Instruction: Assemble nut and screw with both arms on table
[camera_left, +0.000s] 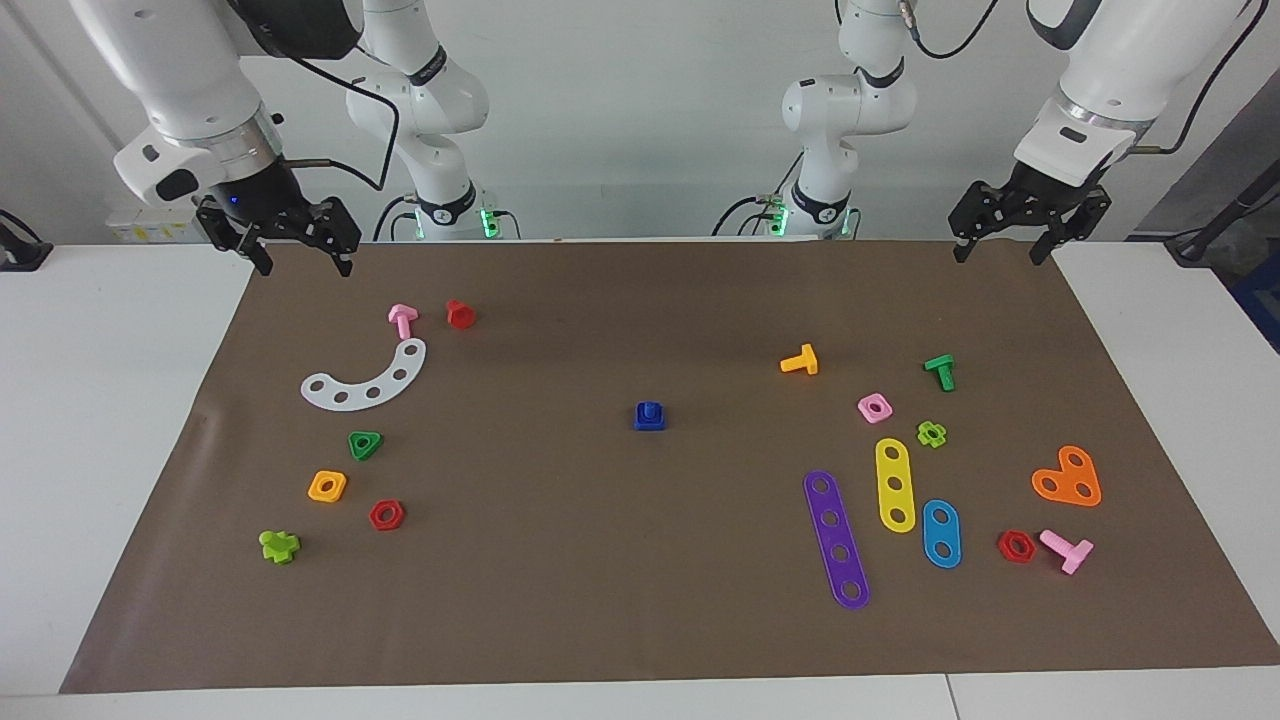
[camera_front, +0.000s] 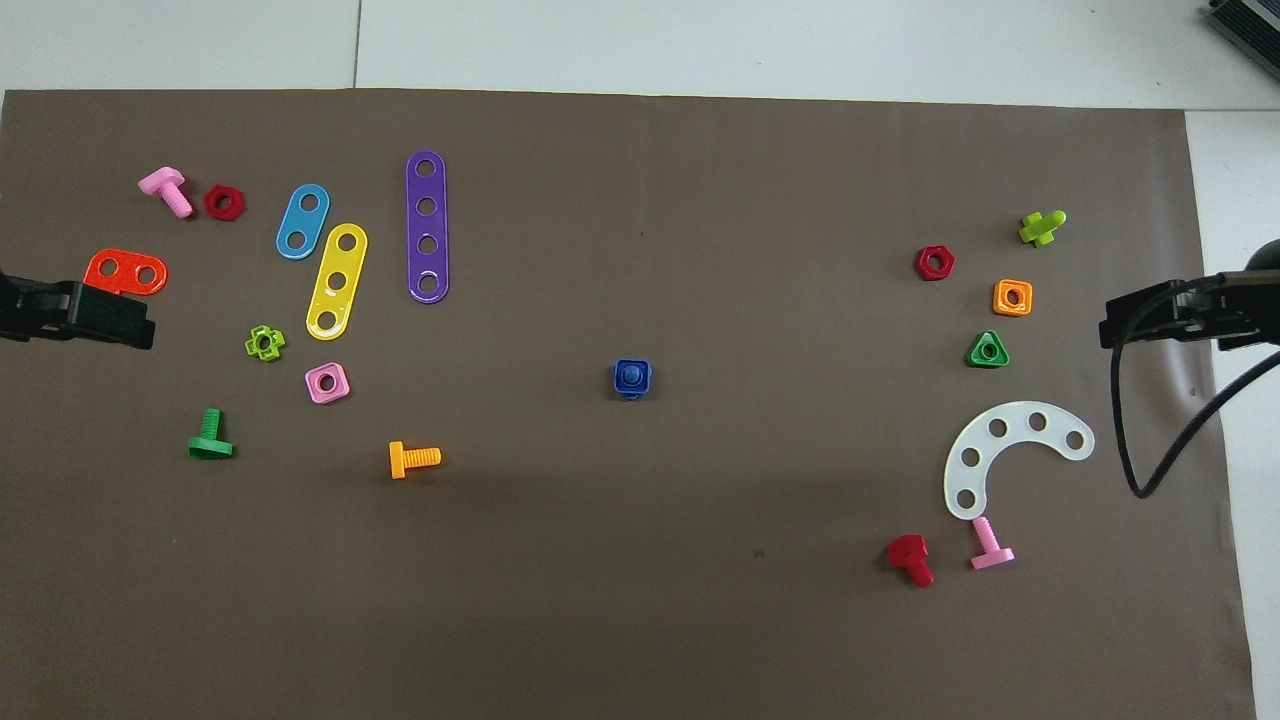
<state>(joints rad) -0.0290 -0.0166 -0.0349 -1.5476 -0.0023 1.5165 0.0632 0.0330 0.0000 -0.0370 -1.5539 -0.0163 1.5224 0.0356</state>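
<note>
The dark blue square nut (camera_left: 650, 417) lies in the middle of the brown sheet (camera_left: 640, 600) on the white table (camera_left: 100, 420). The dark blue screw (camera_left: 650, 408) sits in its hole, shank end up, with its head mostly hidden under the nut. Both also show in the overhead view, the nut (camera_front: 632, 384) and the screw (camera_front: 631, 375). My left gripper (camera_left: 1000, 255) is open and empty, in the air over the middle of the sheet's edge at the left arm's end; it also shows in the overhead view (camera_front: 110, 322). My right gripper (camera_left: 305, 268) is open and empty over the middle of the edge at the right arm's end, also in the overhead view (camera_front: 1140, 322).
Toward the left arm's end lie an orange bolt (camera_left: 800, 361), a green bolt (camera_left: 941, 371), a pink square nut (camera_left: 874, 407), purple (camera_left: 836, 538), yellow (camera_left: 895, 484) and blue strips (camera_left: 941, 533). Toward the right arm's end lie a white curved strip (camera_left: 367, 380), a green triangular nut (camera_left: 365, 445) and an orange square nut (camera_left: 327, 486).
</note>
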